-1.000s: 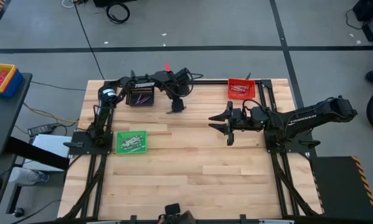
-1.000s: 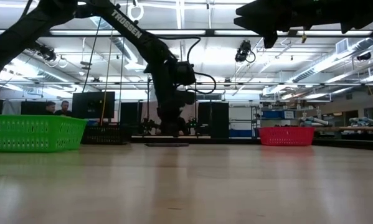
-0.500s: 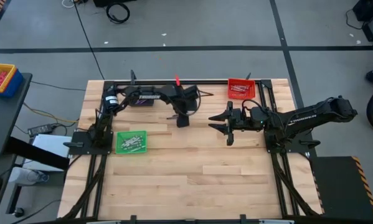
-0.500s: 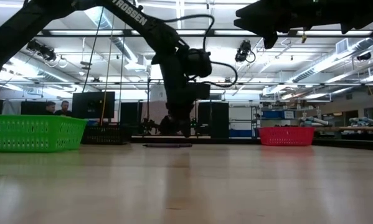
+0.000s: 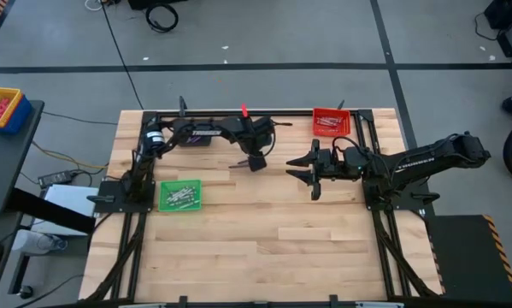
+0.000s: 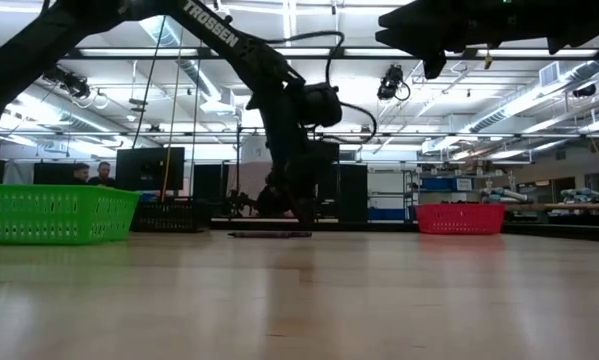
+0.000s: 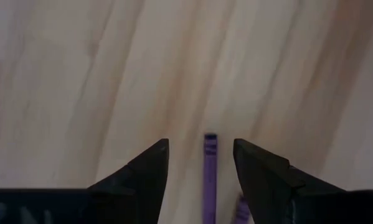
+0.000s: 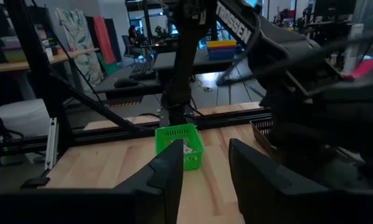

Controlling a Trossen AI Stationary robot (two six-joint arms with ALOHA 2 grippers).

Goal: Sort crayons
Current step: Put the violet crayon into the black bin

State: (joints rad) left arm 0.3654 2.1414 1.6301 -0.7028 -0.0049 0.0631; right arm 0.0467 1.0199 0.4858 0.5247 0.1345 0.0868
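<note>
A purple crayon (image 7: 209,171) lies flat on the wooden table, at the far middle (image 5: 238,161). My left gripper (image 7: 200,144) points steeply down over it, open. In the left wrist view one finger shows on either side of the crayon and neither touches it. A second bit of purple (image 7: 242,202) shows beside the right-hand finger. In the high view the left gripper (image 5: 256,162) is just right of the dark bin (image 5: 196,137). My right gripper (image 8: 205,146) hangs level above the table's right half (image 5: 297,169), open and with nothing between its fingers.
A green bin (image 5: 180,195) with pale crayons stands at the left. A red bin (image 5: 330,122) with crayons is at the far right. The dark bin is partly hidden under the left arm. Black frame rails (image 5: 367,171) run along the far edge and both sides.
My left gripper has swung away from the dark bin, toward the table's right edge and a little nearer. It rolled about its own axis, stayed open, and has come almost to rest over the purple crayon. The crayon has not moved.
</note>
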